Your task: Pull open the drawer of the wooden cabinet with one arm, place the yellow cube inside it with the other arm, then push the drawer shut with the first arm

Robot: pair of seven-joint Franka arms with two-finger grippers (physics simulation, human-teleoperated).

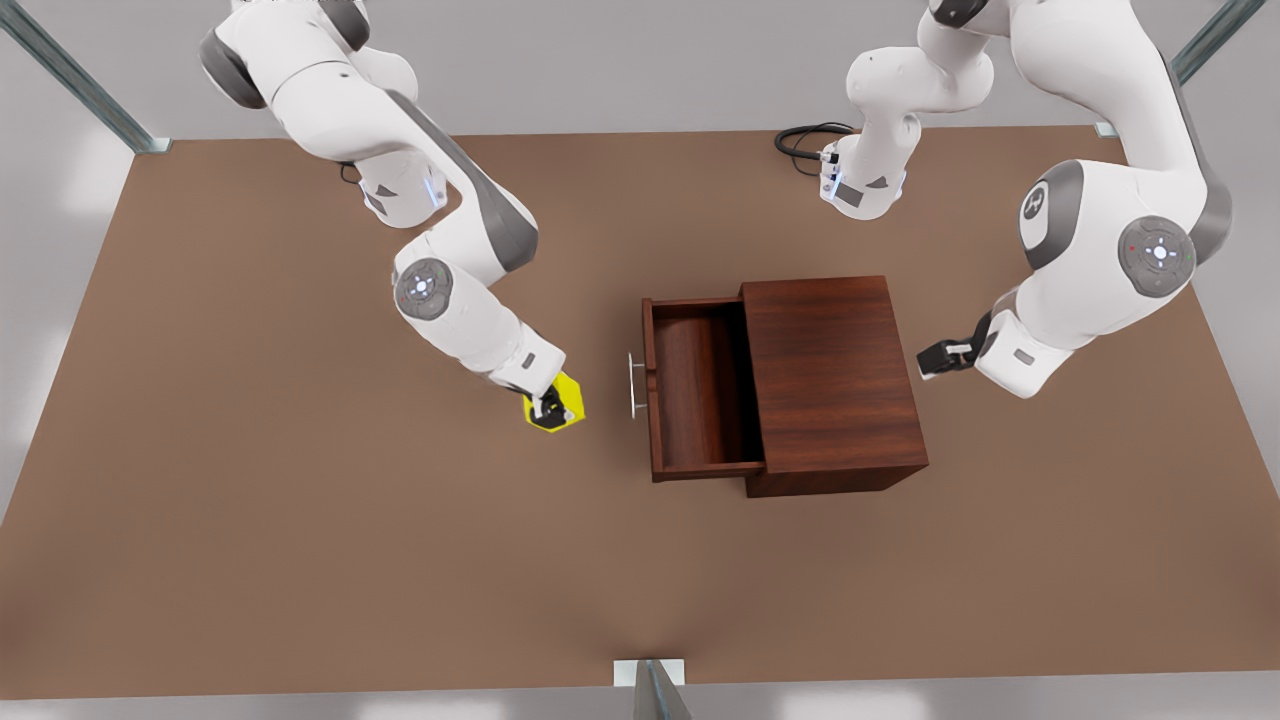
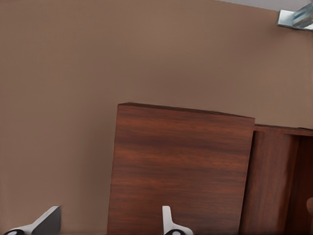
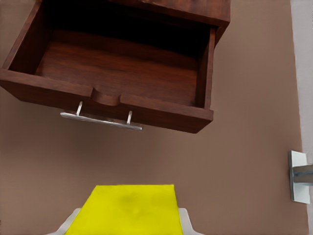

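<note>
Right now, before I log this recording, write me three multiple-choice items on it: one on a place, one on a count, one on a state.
1. Where is the yellow cube?
A. inside the drawer
B. in the right hand, off the drawer's handle side
C. on the cabinet top

2. How many posts join the handle to the drawer?
A. two
B. four
C. one

3. What state is the drawer in?
A. shut
B. pulled open and empty
C. open with the cube inside

Answers: 1 B, the right hand grips it over the table; 2 A, the right wrist view shows two; 3 B, its bare floor shows. The left hand waits behind the wooden cabinet.
</note>
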